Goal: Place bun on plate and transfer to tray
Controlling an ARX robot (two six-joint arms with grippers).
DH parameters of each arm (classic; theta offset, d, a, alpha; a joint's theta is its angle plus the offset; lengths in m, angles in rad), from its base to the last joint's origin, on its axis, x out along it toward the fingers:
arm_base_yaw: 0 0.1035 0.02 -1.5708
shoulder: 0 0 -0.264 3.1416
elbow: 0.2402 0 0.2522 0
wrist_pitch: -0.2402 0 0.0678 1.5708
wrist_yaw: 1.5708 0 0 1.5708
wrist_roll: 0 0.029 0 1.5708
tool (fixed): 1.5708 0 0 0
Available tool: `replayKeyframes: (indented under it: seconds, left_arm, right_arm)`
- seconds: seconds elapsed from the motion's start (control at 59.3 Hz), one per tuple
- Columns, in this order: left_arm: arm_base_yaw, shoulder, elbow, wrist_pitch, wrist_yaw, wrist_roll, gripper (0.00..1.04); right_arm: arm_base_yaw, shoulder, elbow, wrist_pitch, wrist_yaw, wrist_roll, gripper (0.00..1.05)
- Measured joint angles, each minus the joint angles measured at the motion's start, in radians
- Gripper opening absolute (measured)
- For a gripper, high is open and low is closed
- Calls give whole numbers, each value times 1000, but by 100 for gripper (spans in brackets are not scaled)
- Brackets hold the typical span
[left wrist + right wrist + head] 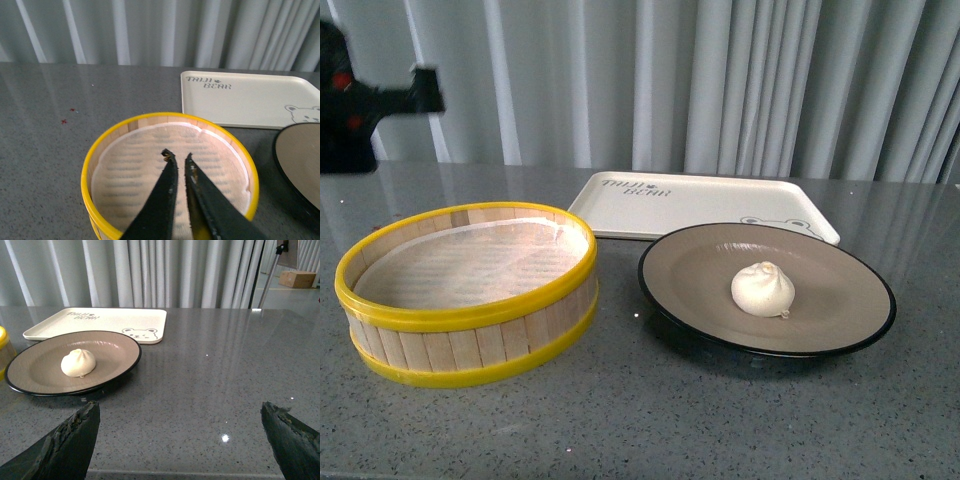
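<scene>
The white pleated bun (762,289) sits on the taupe plate (840,290) with a black rim, right of centre on the table. It also shows in the right wrist view (78,363) on the plate (115,347). The cream tray (660,205) with lettering and a bear drawing lies just behind the plate, empty; it shows in both wrist views (250,97) (105,320). My left gripper (177,156) is slightly open and empty, held above the round wooden steamer (125,165). My right gripper (180,412) is open wide and empty, low over the table to the right of the plate.
The wooden steamer (470,290) with yellow rims stands at the left, lined with white paper and holding nothing. A dark blurred part of the left arm (360,95) shows at the upper left. Grey curtains hang behind the speckled grey table (650,420).
</scene>
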Motion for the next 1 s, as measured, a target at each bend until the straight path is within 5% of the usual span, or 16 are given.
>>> replayKeyframes:
  seconds: [0.742, 0.995]
  left_arm:
    - [302, -523, -394, -126, 306, 3, 4]
    - [328, -631, -439, -164, 314, 3, 4]
  right_arm:
    - [0, 0, 0, 0, 0, 0, 96]
    - [0, 0, 0, 0, 0, 0, 96]
